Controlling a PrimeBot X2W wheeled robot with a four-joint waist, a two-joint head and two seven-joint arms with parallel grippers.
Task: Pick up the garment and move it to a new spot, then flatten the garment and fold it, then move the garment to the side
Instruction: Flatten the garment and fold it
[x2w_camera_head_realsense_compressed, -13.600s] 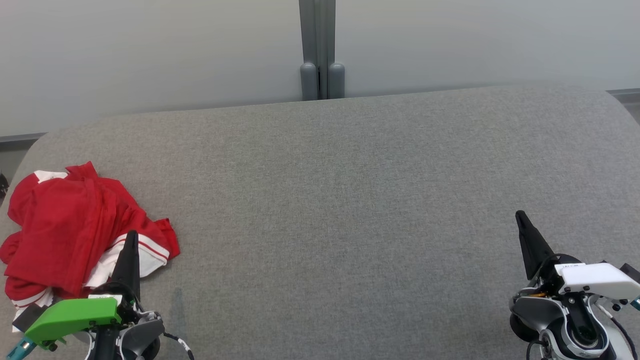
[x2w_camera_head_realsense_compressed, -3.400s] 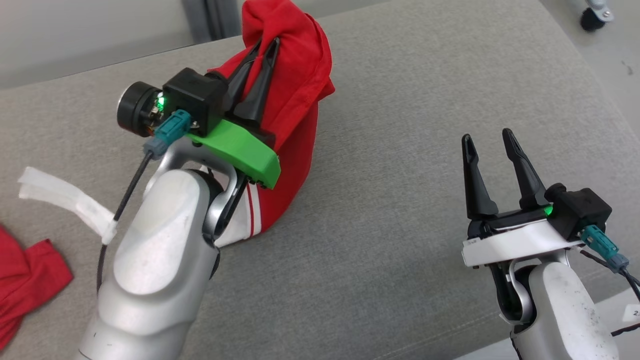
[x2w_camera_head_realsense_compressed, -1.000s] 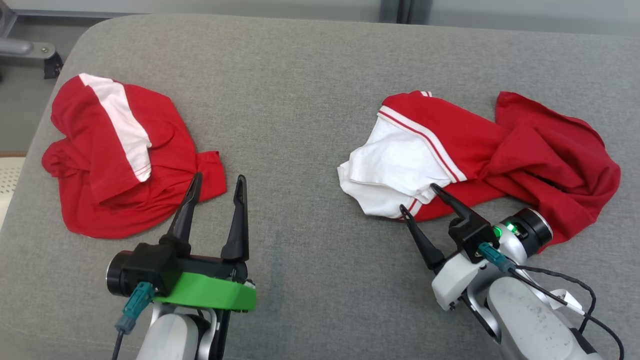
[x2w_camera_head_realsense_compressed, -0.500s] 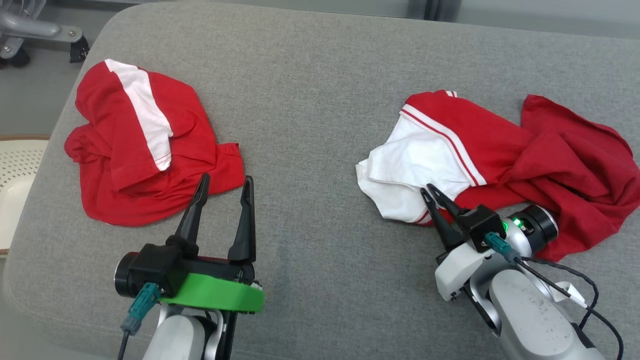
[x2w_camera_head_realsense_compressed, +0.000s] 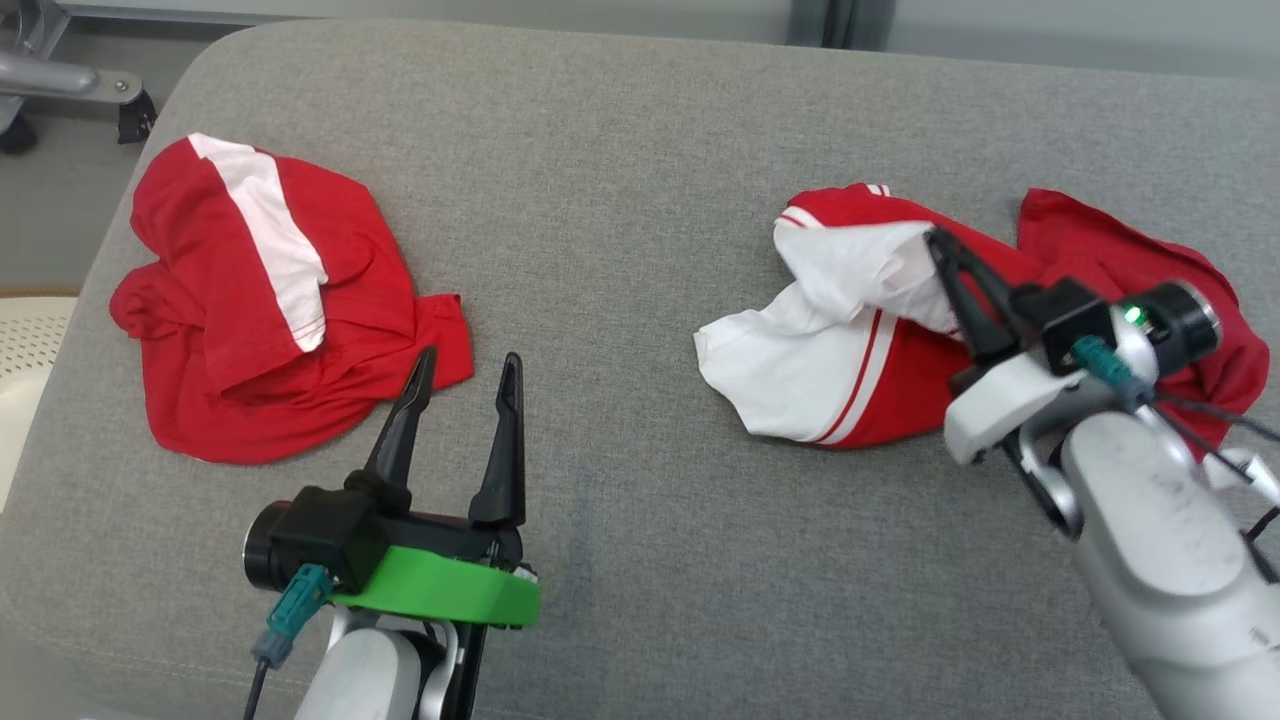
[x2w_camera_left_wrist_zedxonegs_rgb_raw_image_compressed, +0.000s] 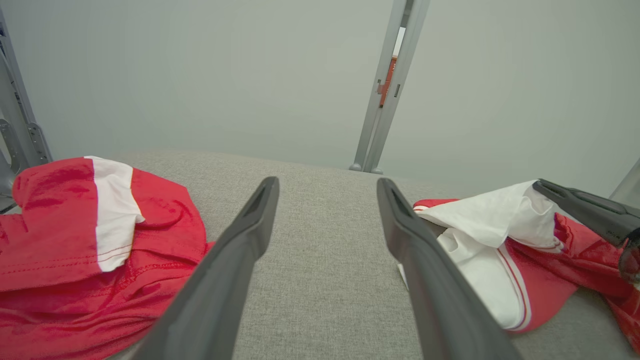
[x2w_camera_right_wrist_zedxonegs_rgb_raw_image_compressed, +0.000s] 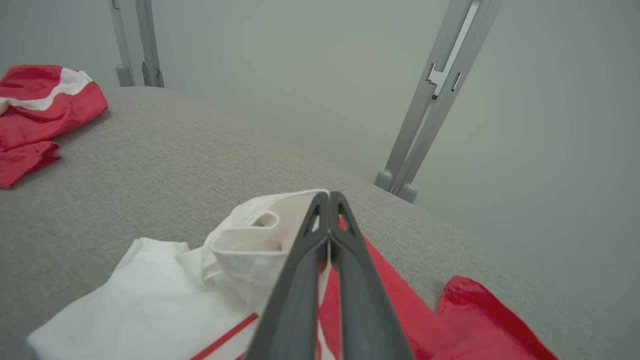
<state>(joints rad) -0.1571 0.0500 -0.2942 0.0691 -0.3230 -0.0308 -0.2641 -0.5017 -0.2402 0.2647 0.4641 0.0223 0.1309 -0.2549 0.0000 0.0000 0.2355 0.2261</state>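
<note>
While our right gripper (x2w_camera_head_realsense_compressed: 935, 240) pinches the garment (x2w_camera_head_realsense_compressed: 790, 375) at its white edge, with the left gripper (x2w_camera_head_realsense_compressed: 470, 356) spread and idle, we should lift slowly outward.

Looked like a robot test lab, grey fabric-covered desk (x2w_camera_head_realsense_compressed: 640, 120) with rounded corners, plain pale partition panels (x2w_camera_left_wrist_zedxonegs_rgb_raw_image_compressed: 200, 75) behind, joined by grey metal posts (x2w_camera_left_wrist_zedxonegs_rgb_raw_image_compressed: 387, 85), wheeled metal frame (x2w_camera_head_realsense_compressed: 70, 78) stood alongside.
</note>
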